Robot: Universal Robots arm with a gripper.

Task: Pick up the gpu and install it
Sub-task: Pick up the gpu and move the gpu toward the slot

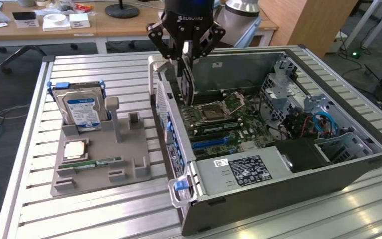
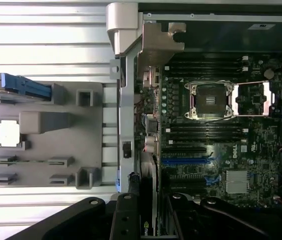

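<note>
My gripper point(image 1: 185, 50) hangs over the open computer case point(image 1: 350, 149), shut on the gpu point(image 1: 186, 82). The dark card stands on edge, upright, just inside the case wall on the exterior view's left, with its lower edge above the motherboard point(image 1: 234, 124). In the wrist view the gpu point(image 2: 148, 200) appears edge-on between the black fingers point(image 2: 126, 220), running alongside the case's rear wall. The blue expansion slots point(image 2: 188, 161) lie bare on the motherboard beside it, and the same slots point(image 1: 211, 142) sit below and in front of the card in the exterior view.
A grey holder tray point(image 1: 128, 149) on the slatted metal table point(image 1: 32, 199) carries a silver hard drive with a blue label point(image 1: 81, 109), a CPU chip point(image 1: 75, 148) and a green RAM stick point(image 1: 101, 162). The case's power supply point(image 1: 244, 169) and blue latch point(image 1: 179, 185) are near the front.
</note>
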